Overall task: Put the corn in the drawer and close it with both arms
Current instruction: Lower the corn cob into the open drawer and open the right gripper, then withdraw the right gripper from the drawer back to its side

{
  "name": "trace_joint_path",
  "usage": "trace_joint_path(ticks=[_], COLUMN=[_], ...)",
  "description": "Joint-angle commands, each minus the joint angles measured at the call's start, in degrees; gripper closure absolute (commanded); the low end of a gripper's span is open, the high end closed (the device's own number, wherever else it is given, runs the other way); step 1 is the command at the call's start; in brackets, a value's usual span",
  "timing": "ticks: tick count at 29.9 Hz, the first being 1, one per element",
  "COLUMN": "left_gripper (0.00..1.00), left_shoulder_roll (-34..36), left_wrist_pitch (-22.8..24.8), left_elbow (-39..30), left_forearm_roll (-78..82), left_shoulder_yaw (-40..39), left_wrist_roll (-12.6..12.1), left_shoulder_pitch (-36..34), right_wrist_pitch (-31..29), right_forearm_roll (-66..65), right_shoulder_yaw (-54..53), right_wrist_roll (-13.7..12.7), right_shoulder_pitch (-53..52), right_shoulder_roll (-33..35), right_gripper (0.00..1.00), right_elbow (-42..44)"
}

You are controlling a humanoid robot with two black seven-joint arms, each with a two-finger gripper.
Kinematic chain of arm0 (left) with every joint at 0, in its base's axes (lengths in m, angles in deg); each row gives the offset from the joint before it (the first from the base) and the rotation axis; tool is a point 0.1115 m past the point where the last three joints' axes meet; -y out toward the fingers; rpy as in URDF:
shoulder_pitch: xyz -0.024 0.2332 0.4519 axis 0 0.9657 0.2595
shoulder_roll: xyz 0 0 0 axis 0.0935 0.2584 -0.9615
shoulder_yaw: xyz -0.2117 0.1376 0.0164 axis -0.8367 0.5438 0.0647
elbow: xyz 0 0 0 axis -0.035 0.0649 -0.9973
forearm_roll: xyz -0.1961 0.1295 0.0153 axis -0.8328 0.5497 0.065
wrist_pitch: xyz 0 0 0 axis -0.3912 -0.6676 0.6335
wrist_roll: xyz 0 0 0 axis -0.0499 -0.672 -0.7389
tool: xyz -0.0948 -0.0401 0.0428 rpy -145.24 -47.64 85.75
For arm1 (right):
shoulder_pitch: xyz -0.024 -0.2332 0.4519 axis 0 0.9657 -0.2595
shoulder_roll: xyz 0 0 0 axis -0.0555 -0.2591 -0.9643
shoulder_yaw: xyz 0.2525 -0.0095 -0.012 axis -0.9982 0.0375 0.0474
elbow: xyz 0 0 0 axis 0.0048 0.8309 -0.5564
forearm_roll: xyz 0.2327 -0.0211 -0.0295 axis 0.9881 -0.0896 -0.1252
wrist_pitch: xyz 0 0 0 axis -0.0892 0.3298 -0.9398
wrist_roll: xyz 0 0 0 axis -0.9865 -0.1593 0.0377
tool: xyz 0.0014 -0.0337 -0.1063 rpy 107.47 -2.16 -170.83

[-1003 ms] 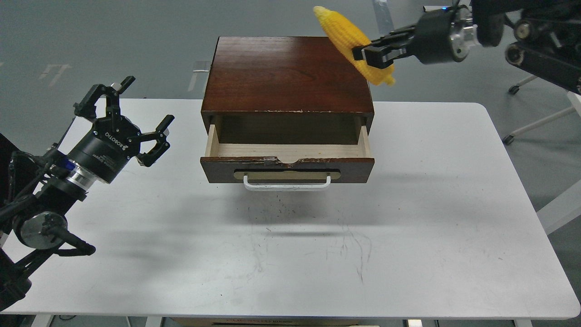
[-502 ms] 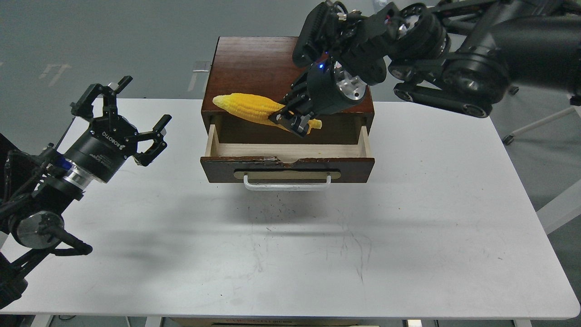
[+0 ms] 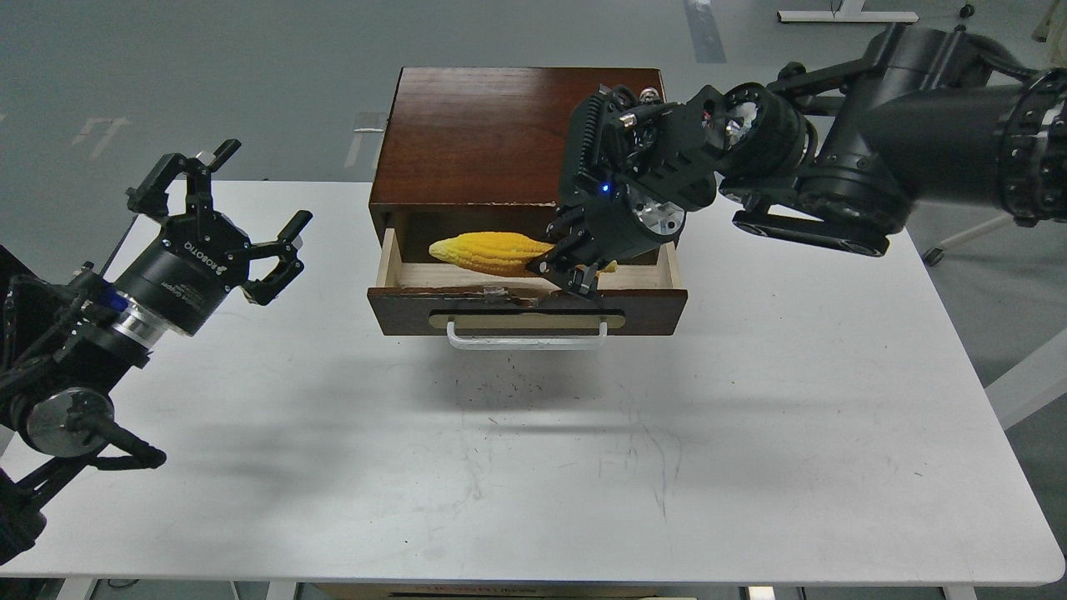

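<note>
The yellow corn (image 3: pixel 488 252) lies crosswise, tapered end to the left, inside the open drawer's mouth, just above its pale wood floor. My right gripper (image 3: pixel 571 268) is shut on the corn's right end and reaches down into the drawer from the right. The drawer (image 3: pixel 527 310) is pulled out from the dark red-brown box (image 3: pixel 492 137), its front with the white bar handle (image 3: pixel 528 339) facing me. My left gripper (image 3: pixel 237 221) is open and empty, hovering over the table to the left of the drawer.
The box stands at the back middle of the white table (image 3: pixel 583 467). My right arm's thick links (image 3: pixel 875 167) hang over the box's right side and the table's back right. A chair base shows on the floor at the far right.
My right gripper has carried the corn from high at the box's back right, down and leftward, into the open drawer. The left arm has barely shifted.
</note>
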Motion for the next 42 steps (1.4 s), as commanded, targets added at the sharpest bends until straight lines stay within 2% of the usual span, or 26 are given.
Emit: trace_joint_path(ticks=[1, 5, 18, 20, 22, 28, 30, 34, 37, 42], left_gripper=[0.0, 0.0, 0.0, 0.0, 0.0, 0.0, 0.0, 0.0, 0.0, 0.0], left_shoulder_roll=[0.04, 0.04, 0.3, 0.3, 0.3, 0.3, 0.22, 0.22, 0.3, -0.04], left_wrist_pitch=[0.0, 0.0, 0.0, 0.0, 0.0, 0.0, 0.0, 0.0, 0.0, 0.0], left_elbow=[-0.01, -0.01, -0.01, -0.01, -0.01, -0.01, -0.01, 0.16, 0.16, 2.44], left_forearm_roll=[0.0, 0.0, 0.0, 0.0, 0.0, 0.0, 0.0, 0.0, 0.0, 0.0], left_shoulder_yaw=[0.0, 0.0, -0.09, -0.09, -0.09, -0.09, -0.09, -0.09, -0.18, -3.07], left_wrist_roll=[0.09, 0.09, 0.09, 0.09, 0.09, 0.09, 0.35, 0.44, 0.62, 1.2], left_shoulder_pitch=[0.08, 0.09, 0.09, 0.09, 0.08, 0.0, -0.09, -0.53, -0.79, -0.88], right_wrist_pitch=[0.17, 0.34, 1.66, 1.75, 1.66, 1.49, 1.84, 1.75, 1.92, 2.28], right_forearm_roll=[0.04, 0.13, 1.27, 2.32, 6.52, 21.64, 28.75, 34.31, 35.73, 37.04], right_shoulder_yaw=[-0.07, -0.07, -1.47, -3.76, -7.44, -10.79, -13.68, -23.52, -37.31, -60.75], right_wrist_roll=[0.0, 0.0, 0.0, 0.0, 0.0, 0.0, 0.0, 0.0, 0.0, 0.0], right_shoulder_pitch=[0.2, 0.2, -1.55, -2.43, -2.43, -0.94, 3.25, 12.66, 25.23, 47.08], right_shoulder_roll=[0.0, 0.09, 2.28, 4.12, 7.36, 15.19, 19.66, 25.21, 29.61, 30.59], right_gripper=[0.38, 0.26, 0.21, 0.19, 0.08, 0.04, 0.04, 0.04, 0.04, 0.04], right_elbow=[0.09, 0.09, -0.43, -0.52, -0.87, -1.4, -1.84, -1.84, -1.58, -1.31])
